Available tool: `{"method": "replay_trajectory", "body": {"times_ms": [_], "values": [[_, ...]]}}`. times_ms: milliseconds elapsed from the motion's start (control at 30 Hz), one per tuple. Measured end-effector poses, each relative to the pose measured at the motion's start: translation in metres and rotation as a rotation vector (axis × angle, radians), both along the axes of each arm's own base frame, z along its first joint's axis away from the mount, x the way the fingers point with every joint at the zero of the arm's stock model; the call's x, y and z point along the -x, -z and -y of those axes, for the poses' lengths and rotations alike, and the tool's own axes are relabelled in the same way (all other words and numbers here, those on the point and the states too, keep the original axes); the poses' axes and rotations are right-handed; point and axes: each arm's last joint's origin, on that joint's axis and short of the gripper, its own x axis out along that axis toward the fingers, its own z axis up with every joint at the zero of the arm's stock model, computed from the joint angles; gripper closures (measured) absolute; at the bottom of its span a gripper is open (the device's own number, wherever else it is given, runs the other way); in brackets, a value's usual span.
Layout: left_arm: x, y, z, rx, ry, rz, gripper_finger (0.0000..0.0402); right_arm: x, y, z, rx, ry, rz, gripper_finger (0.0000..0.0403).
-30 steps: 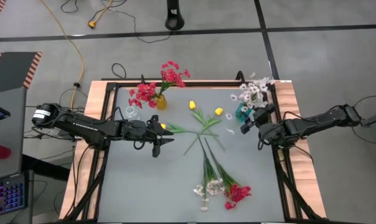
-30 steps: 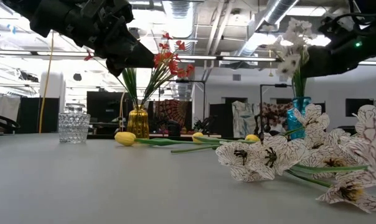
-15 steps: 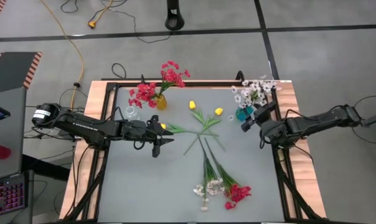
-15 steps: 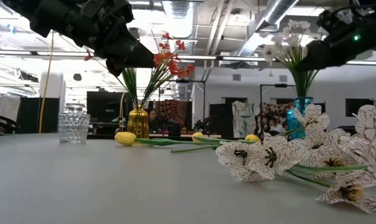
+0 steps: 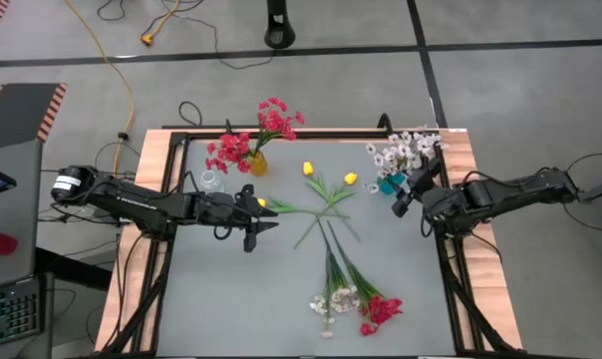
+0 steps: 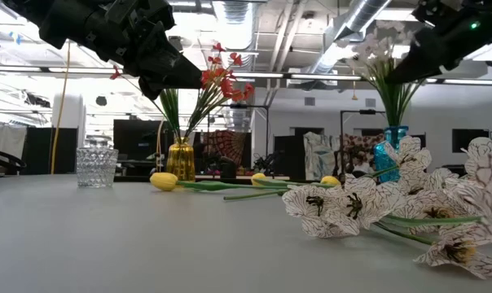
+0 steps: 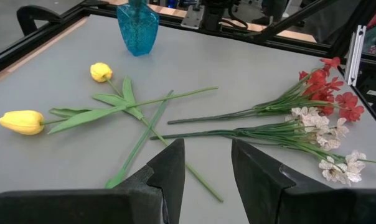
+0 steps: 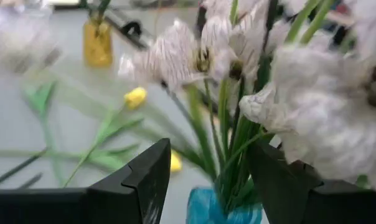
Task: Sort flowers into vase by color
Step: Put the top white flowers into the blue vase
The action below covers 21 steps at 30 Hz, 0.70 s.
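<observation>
Right gripper (image 5: 405, 195), fingers spread, hovers just beside white blossom sprays (image 5: 403, 152) standing in a blue glass vase (image 5: 387, 183); left gripper (image 5: 262, 220), fingers apart and empty, hangs beside yellow tulip stems (image 5: 326, 191) lying on the grey tabletop (image 5: 241, 299).

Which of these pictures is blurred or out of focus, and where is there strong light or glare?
Right wrist view: the white flowers close to the lens are soft, and the yellow vase behind is blurred too. Low view: bright ceiling lights leave the arms as dark shapes. Left wrist view: sharp, evenly lit. High view: even light, only faint shadows on the table.
</observation>
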Motion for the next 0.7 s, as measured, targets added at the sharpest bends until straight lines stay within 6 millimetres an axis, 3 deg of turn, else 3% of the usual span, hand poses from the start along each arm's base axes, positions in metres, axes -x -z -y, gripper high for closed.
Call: {"method": "replay_trajectory", "body": {"times_ms": [400, 700], "values": [[0.000, 0.000, 0.000, 0.000, 0.000, 0.000, 0.0283, 0.015, -0.020, 0.002, -0.088, 0.012, -0.055, 0.0182], [0.000, 0.000, 0.000, 0.001, 0.000, 0.000, 0.0283, 0.015, -0.021, 0.002, -0.104, -0.003, -0.069, 0.0206]]}}
